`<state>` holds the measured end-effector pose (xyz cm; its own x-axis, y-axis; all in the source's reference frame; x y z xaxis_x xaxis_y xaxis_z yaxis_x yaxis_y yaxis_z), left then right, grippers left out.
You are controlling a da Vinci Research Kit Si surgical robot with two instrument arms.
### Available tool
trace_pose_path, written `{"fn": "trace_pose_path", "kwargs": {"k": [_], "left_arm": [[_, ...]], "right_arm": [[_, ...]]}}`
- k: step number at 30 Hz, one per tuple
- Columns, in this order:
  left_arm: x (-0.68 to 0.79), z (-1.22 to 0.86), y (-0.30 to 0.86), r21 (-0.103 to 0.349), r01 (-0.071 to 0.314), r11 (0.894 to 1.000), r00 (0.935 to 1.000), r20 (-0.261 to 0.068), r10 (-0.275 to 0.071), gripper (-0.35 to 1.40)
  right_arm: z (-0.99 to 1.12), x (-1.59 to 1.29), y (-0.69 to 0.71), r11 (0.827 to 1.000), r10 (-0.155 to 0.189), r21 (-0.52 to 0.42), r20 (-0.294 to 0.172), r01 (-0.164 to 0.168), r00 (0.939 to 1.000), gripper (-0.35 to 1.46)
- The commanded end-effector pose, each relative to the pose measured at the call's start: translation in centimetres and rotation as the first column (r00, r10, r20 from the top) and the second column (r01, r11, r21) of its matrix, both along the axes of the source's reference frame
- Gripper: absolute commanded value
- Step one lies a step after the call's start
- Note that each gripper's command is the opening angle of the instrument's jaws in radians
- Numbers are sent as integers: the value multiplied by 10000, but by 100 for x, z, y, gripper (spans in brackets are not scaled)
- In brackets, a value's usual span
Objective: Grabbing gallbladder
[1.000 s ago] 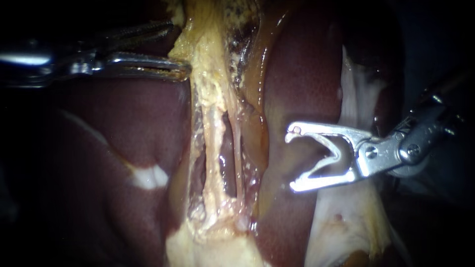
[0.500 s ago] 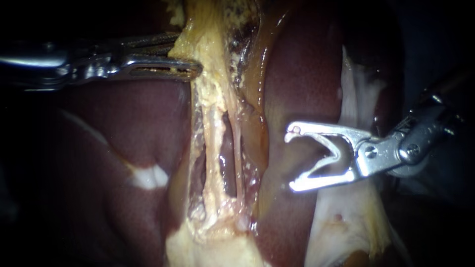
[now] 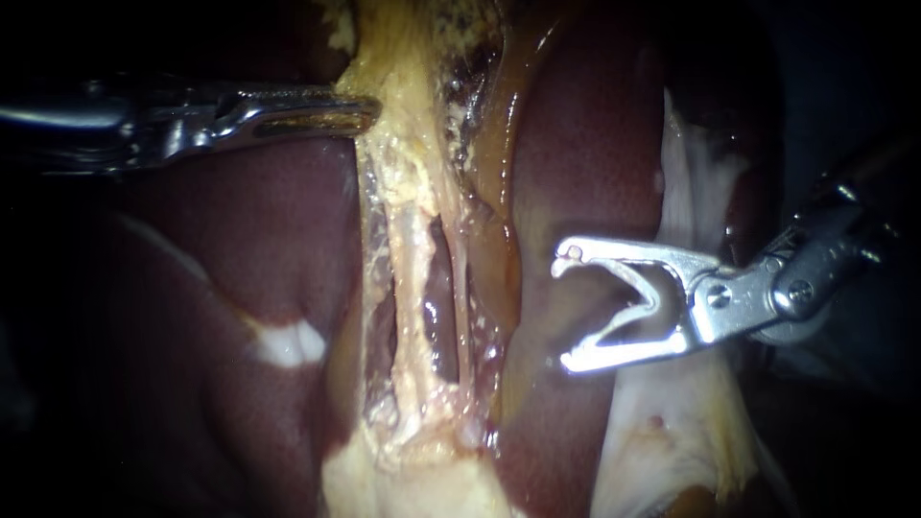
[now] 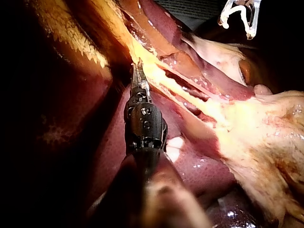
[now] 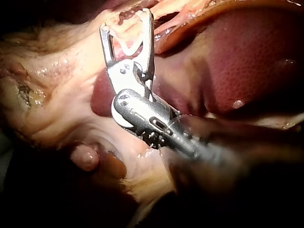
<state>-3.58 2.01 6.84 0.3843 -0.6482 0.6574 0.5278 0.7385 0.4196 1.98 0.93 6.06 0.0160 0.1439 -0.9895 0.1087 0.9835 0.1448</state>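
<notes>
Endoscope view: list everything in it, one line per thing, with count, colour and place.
liver: one, dark red, on both sides of the band.
yellow tissue band: one, yellow, running top to bottom through the middle.
tubes: two seem to show, pale yellow, within the band's lower half.
whitish tissue sheet: one, white, beneath the right instrument.
left instrument: one, silver, from the left, jaws shut on the band's edge.
right instrument: one, silver, from the right, jaws open over the liver.
</notes>
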Motion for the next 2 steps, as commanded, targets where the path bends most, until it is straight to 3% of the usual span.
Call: {"fn": "trace_pose_path", "kwargs": {"k": [1,2], "left_arm": [[0,0,0,-2,0,10000,10000,2,0,-35],[0,-1,0,-2,-1,10000,10000,2,1,-35]], "right_arm": [[0,0,0,10000,0,0,-2,0,10000,56],[0,0,0,10000,0,0,-2,0,10000,56]]}}
